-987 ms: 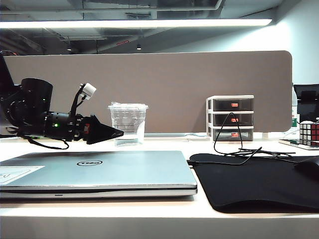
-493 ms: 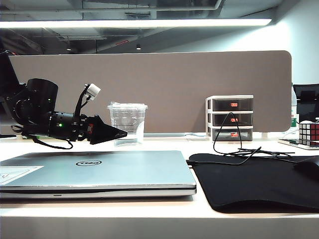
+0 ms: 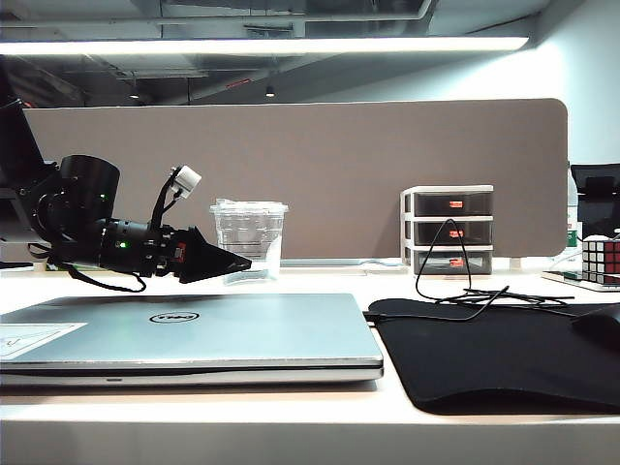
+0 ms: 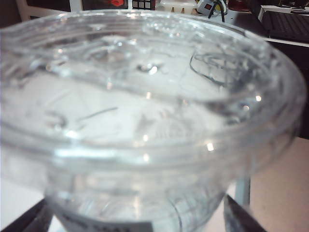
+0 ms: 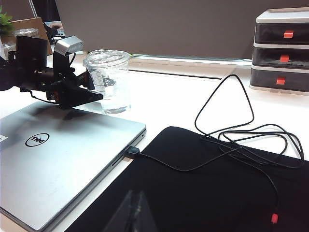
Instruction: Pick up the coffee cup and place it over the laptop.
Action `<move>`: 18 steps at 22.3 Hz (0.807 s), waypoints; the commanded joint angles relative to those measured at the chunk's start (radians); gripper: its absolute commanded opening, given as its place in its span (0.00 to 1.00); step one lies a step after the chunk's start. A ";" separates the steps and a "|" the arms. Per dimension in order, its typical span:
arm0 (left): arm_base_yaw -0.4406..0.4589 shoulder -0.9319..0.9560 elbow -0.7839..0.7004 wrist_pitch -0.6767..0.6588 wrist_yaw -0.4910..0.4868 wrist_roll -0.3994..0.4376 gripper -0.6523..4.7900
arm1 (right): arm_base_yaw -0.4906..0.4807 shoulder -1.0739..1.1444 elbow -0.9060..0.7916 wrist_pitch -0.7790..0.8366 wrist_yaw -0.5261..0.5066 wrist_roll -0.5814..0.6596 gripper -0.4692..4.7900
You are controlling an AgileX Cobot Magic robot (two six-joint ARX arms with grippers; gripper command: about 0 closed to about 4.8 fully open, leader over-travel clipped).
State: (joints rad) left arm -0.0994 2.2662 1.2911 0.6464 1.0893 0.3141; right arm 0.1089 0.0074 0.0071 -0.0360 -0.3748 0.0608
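Presently the left gripper (image 3: 237, 262) is held wide open about the coffee cup (image 3: 249, 241), nothing gripped, behind the laptop (image 3: 184, 334). The right gripper (image 5: 131, 212) is shut, empty, above the black mouse mat (image 5: 217, 193).

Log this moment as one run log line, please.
phase: reaching for cup | left gripper: open, at cup | cup: on desk behind laptop | right gripper: shut, over mat

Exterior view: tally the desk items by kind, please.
coffee cup: 1
laptop: 1
mouse mat: 1
drawer unit: 1
black cable: 1
puzzle cube: 1
computer mouse: 1
Total of these: 7
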 commanded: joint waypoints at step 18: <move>-0.026 -0.002 0.080 -0.071 -0.028 0.066 1.00 | 0.000 0.002 -0.006 0.010 -0.001 -0.009 0.07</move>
State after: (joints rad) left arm -0.1184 2.2662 1.3590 0.5781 1.0592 0.3672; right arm 0.1089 0.0074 0.0071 -0.0364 -0.3748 0.0586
